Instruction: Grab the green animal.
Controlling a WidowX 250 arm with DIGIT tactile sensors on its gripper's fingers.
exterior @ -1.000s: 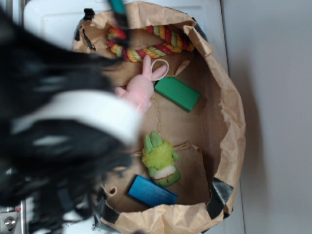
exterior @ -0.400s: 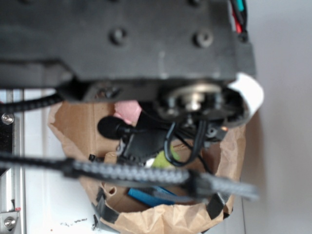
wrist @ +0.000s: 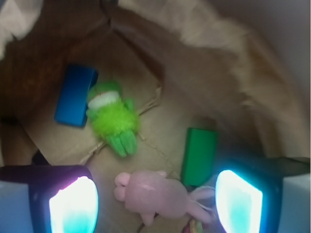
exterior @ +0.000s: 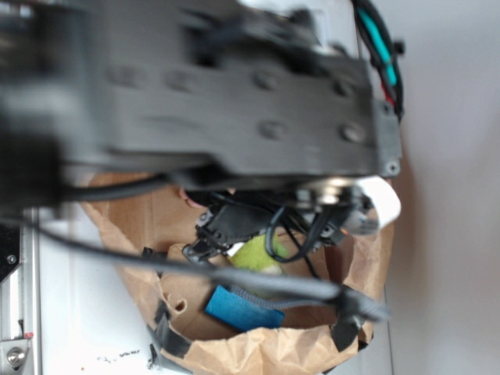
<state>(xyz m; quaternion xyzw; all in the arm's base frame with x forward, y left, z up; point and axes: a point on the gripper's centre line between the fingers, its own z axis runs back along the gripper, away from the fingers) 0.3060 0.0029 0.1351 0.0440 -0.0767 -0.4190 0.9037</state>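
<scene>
We are looking down from the wrist view into a crumpled brown paper bag [wrist: 228, 58], and the gripper [wrist: 155, 204] is hovering above its floor with the fingers [wrist: 73, 206] spread wide apart, glowing pale blue at the bottom corners of the picture and gripping nothing. Between them we are seeing a pale pink plush bunny [wrist: 155, 196] lying flat. The small lime-green fuzzy plush animal [wrist: 112, 116] is lying further in on the bag's floor, well clear of the fingers, its darker green tufts pointing toward the bunny and its white band facing away. Its side is touching a flat blue rectangular block [wrist: 74, 94] near the bag's far left wall. A flat green rectangular block [wrist: 199, 155] is sitting just beside the bunny, toward the right wall.

In the exterior view the blurred black robot arm [exterior: 234, 101] is covering most of the bag [exterior: 141, 219]; only a patch of the green animal [exterior: 256, 254] and the blue block [exterior: 242, 308] are peeking out beneath the dangling cables [exterior: 258, 281].
</scene>
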